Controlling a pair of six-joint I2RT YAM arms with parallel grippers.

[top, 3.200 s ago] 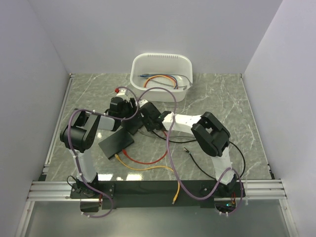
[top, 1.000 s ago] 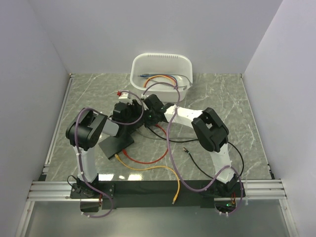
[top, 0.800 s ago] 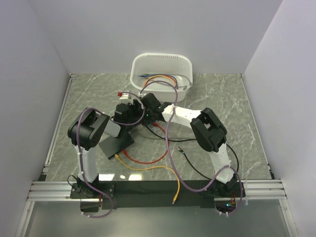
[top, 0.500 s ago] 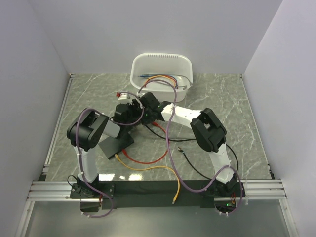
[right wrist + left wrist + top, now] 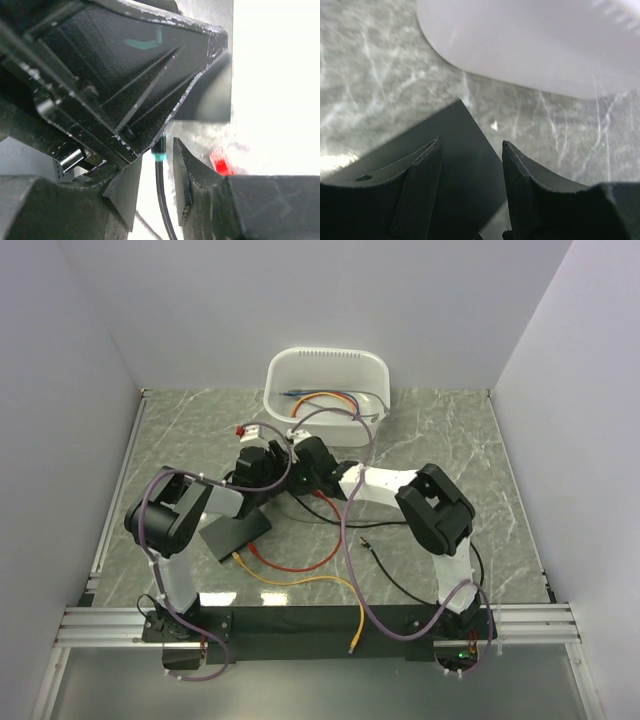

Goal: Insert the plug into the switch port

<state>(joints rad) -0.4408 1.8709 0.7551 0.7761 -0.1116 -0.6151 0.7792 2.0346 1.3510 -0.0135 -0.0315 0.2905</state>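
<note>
The switch is a flat black slab (image 5: 237, 531) on the marble table, left of centre. In the left wrist view its dark top face and one corner (image 5: 455, 160) lie under and between my left fingers. My left gripper (image 5: 268, 468) (image 5: 470, 145) is open over it, facing the white bin. My right gripper (image 5: 303, 464) (image 5: 157, 155) is pressed close against the left gripper's body. It is partly open around a thin black cable with a teal band (image 5: 159, 159). The plug end runs up behind the left gripper and is hidden.
A white bin (image 5: 327, 362) with several coloured cables stands at the back centre, just beyond both grippers. A red cable (image 5: 300, 565) and a yellow cable (image 5: 310, 582) lie in front of the switch. The black cable's loose end (image 5: 366, 541) lies to the right. A red plug (image 5: 220, 161) lies by my right finger.
Both grippers have hardly moved and stayed close together. The black cable's loose end has slid a little to the left. The left elbow has swung outward.
</note>
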